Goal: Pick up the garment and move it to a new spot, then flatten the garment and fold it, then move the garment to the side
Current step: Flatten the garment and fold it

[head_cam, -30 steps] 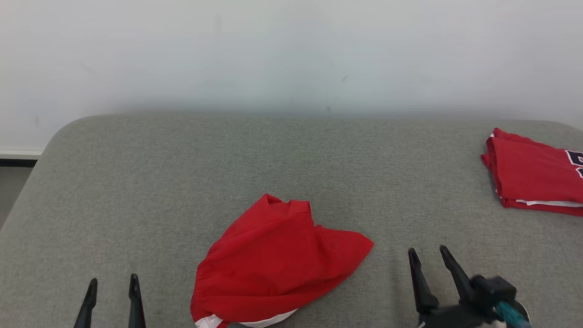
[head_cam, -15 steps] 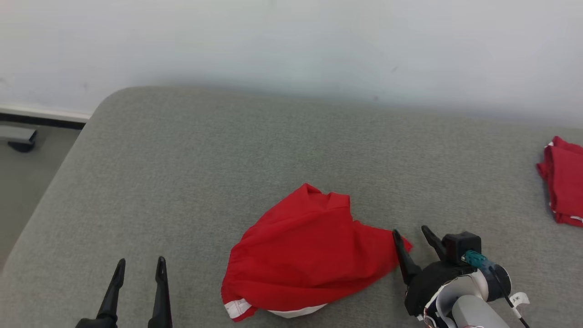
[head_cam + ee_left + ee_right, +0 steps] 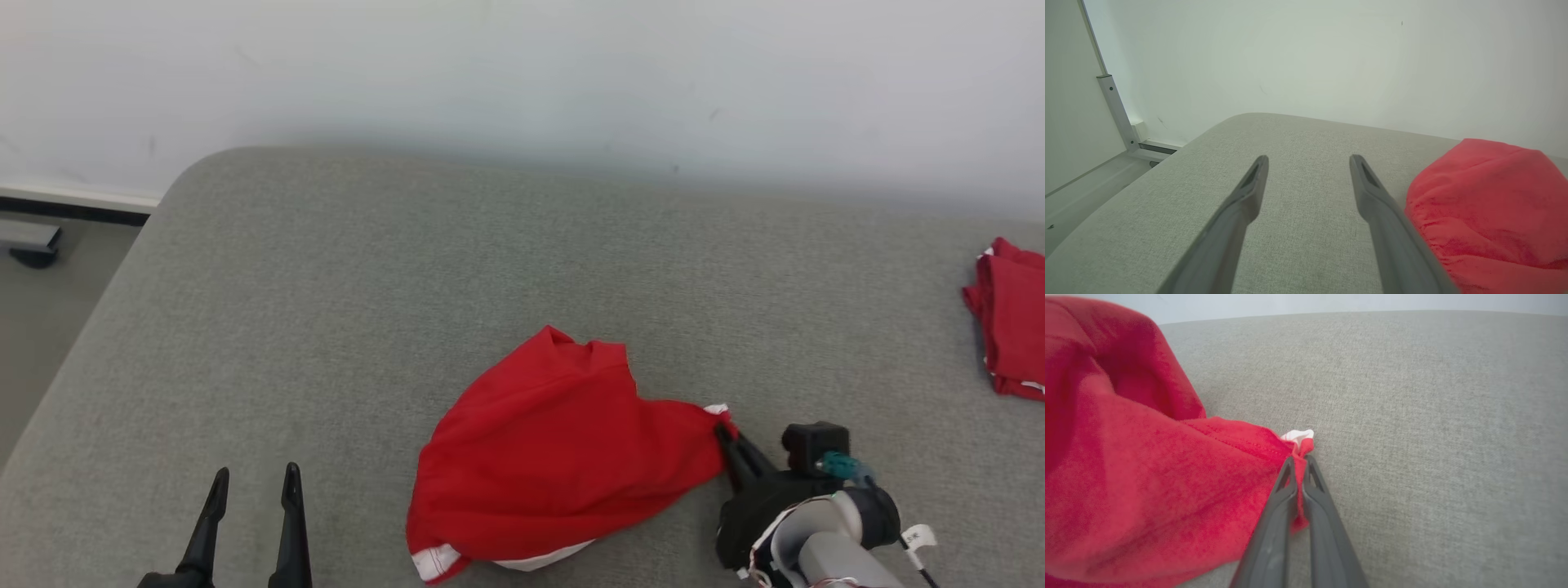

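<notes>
**Room, far left.** Pale floor [image 3: 49, 343] beside the worktop. A dark skirting strip [image 3: 73, 211] runs along the foot of the wall. A small grey-and-black foot [image 3: 31, 245] of some fixture stands on the floor; what it belongs to cannot be told. In the left wrist view, a slanted metal post [image 3: 1116, 108] stands at the wall corner.

**Wall** [image 3: 522, 73]. Plain white with a few faint marks, directly behind the worktop.

**Worktop** [image 3: 392, 269]. Grey woven fabric cover with a rounded far-left corner.

**Left jaws.** Lower left of the head view, over bare worktop. The two dark fingers [image 3: 290, 523] stand wide apart with nothing between them. The garment lies just to their right.

**Garment** [image 3: 563, 457]. A red, crumpled heap at the near middle of the worktop, peaked at the back. White trim [image 3: 437, 562] shows at its near-left edge. Its right corner is drawn out to a point.

**Right jaws.** Lower right, closed tight on the garment's right corner. Red cloth is pinched between the fingers [image 3: 1278, 510], and a white tip [image 3: 1298, 435] pokes out past them.

**Folded red cloth** [image 3: 1012, 327]. At the far right edge of the worktop, cut off by the frame and well apart from the garment.
</notes>
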### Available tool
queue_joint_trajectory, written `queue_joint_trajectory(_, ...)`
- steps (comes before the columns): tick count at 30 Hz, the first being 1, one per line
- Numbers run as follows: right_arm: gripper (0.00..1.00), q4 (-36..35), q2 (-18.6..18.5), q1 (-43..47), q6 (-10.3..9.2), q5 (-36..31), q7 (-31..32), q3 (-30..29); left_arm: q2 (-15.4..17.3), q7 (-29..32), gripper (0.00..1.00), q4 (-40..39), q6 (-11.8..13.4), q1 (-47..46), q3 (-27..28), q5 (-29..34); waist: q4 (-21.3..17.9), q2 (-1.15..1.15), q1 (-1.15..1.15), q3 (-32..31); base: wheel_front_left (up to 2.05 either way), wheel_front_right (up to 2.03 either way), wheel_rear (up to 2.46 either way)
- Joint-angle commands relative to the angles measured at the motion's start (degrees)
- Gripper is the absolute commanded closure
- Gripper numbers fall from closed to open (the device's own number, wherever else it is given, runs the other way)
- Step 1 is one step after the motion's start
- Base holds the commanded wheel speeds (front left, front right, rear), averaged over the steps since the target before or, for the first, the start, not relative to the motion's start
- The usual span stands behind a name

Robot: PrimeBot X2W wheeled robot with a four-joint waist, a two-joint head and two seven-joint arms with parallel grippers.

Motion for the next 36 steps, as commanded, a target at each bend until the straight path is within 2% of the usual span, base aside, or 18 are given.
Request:
queue_joint_trajectory(1, 1.0, -0.74, -1.03, -0.31, -0.16, 1.06, -0.82, -0.29, -0.1, -0.16, 0.0, 0.05, 0.17, 0.35, -0.03, -0.03, -1.53, 0.0, 0.0, -0.71, 0.0, 0.0, 0.0)
queue_joint_trajectory(5, 1.0, -2.92, -2.46, 1.31, -0.16, 2.5, -1.6, -1.06, -0.09, -0.16, 0.0, 0.0, 0.15, 1.13, 0.27, -0.21, -3.35, 0.0, 0.0, -1.32, 0.0, 0.0, 0.0)
queue_joint_trajectory(9, 1.0, -7.36, -5.68, 4.38, -0.16, 4.23, -1.87, -2.92, -0.1, -0.16, 0.0, 0.11, 0.05, 1.91, 0.35, -0.55, -6.03, 0.0, 0.0, -2.02, 0.0, 0.0, 0.0)
queue_joint_trajectory(15, 1.0, -14.23, -9.71, 10.4, -0.16, 5.12, -1.6, -8.22, -0.09, -0.16, 0.0, -0.82, 1.2, 2.77, -1.31, -1.11, -9.22, 0.0, 0.0, -2.57, 0.0, 0.0, 0.0)
queue_joint_trajectory(19, 1.0, -18.92, -10.33, 14.76, -0.16, 4.62, 1.13, -12.52, -0.08, -0.16, 0.0, -1.0, 1.24, 2.96, -1.73, -1.16, -10.03, 0.0, 0.0, -2.85, 0.0, 0.0, 0.0)
queue_joint_trajectory(23, 1.0, -24.62, -8.36, 18.55, -0.16, 2.97, 3.95, -15.76, -0.09, -0.16, 0.0, -1.14, 1.16, 3.32, -1.87, -1.11, -10.31, 0.0, 0.0, -3.05, 0.0, 0.0, 0.0)
queue_joint_trajectory(24, 0.15, -26.06, -8.01, 19.15, -0.16, 2.13, 3.96, -16.32, -0.09, -0.16, 0.0, -1.14, 1.12, 3.38, -1.97, -1.07, -10.29, 0.0, 0.0, -3.08, 0.0, 0.0, 0.0)
queue_joint_trajectory(25, 0.0, -27.47, -7.48, 19.71, -0.16, 1.19, 3.85, -17.05, -0.09, -0.16, 0.0, -1.14, 1.09, 3.41, -2.06, -1.0, -10.22, 0.0, 0.0, -3.1, 0.0, 0.0, 0.0)
queue_joint_trajectory(29, 0.0, -33.19, -4.89, 21.05, -0.16, -2.29, 2.14, -19.48, -0.09, -0.16, 0.0, -1.32, 1.02, 3.52, -2.03, -0.84, -10.04, 0.0, 0.0, -3.29, 0.0, 0.0, 0.0)
queue_joint_trajectory(36, 0.0, -41.11, -1.4, 22.36, -0.16, -5.68, -0.05, -19.95, -0.09, -0.16, 0.0, -1.66, 0.89, 3.92, -1.37, -0.08, -9.62, 0.0, 0.0, -3.75, 0.0, 0.0, 0.0)
